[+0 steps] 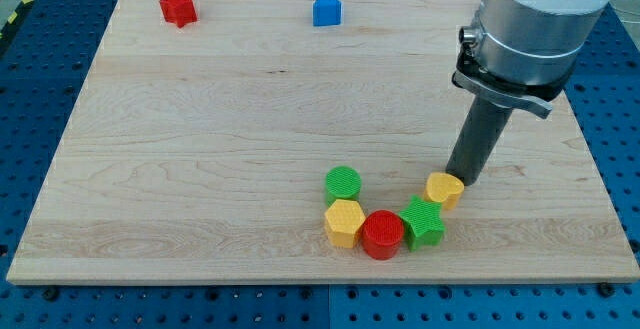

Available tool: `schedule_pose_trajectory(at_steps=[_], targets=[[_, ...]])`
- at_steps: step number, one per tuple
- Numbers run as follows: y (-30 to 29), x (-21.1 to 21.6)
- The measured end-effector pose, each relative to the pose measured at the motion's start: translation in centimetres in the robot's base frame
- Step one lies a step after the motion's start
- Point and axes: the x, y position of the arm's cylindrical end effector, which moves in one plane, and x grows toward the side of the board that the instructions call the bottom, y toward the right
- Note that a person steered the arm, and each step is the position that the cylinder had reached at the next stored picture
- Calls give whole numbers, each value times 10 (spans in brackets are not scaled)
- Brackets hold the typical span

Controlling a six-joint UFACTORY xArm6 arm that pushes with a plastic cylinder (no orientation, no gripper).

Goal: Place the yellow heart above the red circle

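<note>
The yellow heart (445, 189) lies toward the view's lower right, touching the green star (423, 223) below and left of it. The red circle (382, 234) sits left of the star, between it and the yellow hexagon (344, 222). My tip (464, 178) rests on the board right against the heart's upper right edge. The rod rises from there up to the grey arm body at the view's top right.
A green circle (343, 183) sits just above the yellow hexagon. A red star (178, 7) and a blue house-shaped block (326, 9) lie near the board's top edge. The wooden board (200, 139) ends close below the cluster.
</note>
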Motion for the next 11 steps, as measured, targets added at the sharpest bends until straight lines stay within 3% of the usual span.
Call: schedule_pose_trajectory(at_steps=[4,7,11], targets=[[25,27],[-33,27],[-19,-8]])
